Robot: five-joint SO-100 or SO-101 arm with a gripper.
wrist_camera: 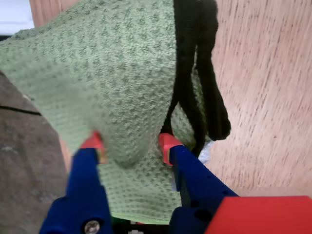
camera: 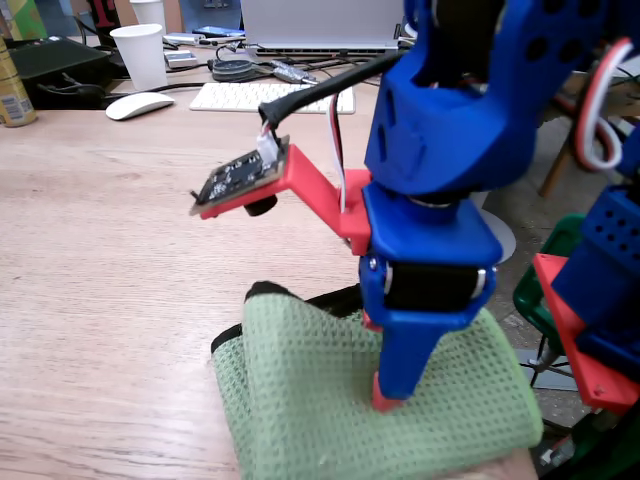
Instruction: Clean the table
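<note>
A green waffle-weave cloth (camera: 300, 400) with black trim (camera: 265, 292) lies crumpled at the near right edge of the pale wood-grain table (camera: 120, 270). My blue gripper (camera: 388, 395) with red fingertips points straight down into the cloth. In the wrist view a raised fold of the cloth (wrist_camera: 107, 73) is pinched between the two red fingertips (wrist_camera: 168, 142), so the gripper (wrist_camera: 130, 146) is shut on it. The black trim (wrist_camera: 195, 73) hangs beside the right finger, over the table (wrist_camera: 263, 73).
At the back of the table stand a white paper cup (camera: 140, 55), a white mouse (camera: 138, 105), a keyboard (camera: 270, 97), a laptop (camera: 320, 25) and a can (camera: 12, 90). Another blue and red robot part (camera: 600, 310) sits past the table's right edge.
</note>
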